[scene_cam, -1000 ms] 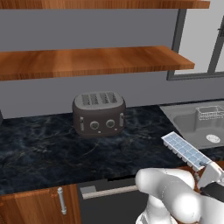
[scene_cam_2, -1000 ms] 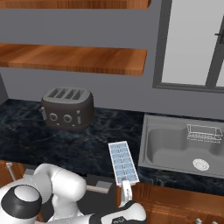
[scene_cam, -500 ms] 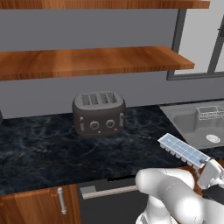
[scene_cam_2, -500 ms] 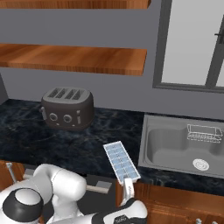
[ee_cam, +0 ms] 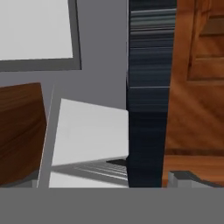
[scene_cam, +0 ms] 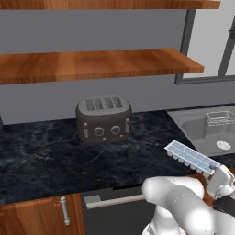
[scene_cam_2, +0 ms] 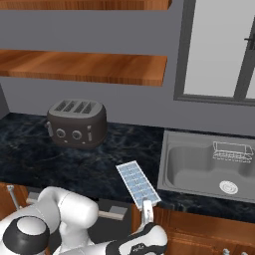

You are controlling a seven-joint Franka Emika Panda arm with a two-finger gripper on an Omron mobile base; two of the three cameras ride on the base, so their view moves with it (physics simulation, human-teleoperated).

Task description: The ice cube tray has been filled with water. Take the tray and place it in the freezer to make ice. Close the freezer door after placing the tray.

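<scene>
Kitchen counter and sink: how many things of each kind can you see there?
Toaster: 1
Ice cube tray: 1
Wire dish rack in the sink: 1
Total: 3

Toaster point(scene_cam: 104, 119) on the counter point(scene_cam: 41, 156), back against the wall, below two shelves point(scene_cam: 92, 64). To its right, ice cube tray point(scene_cam: 191, 157) at the counter's front edge, tilted. Further right, sink point(scene_cam_2: 209, 167) set into the counter, wire rack point(scene_cam_2: 233, 151) inside, under the window point(scene_cam_2: 219, 50).
</scene>
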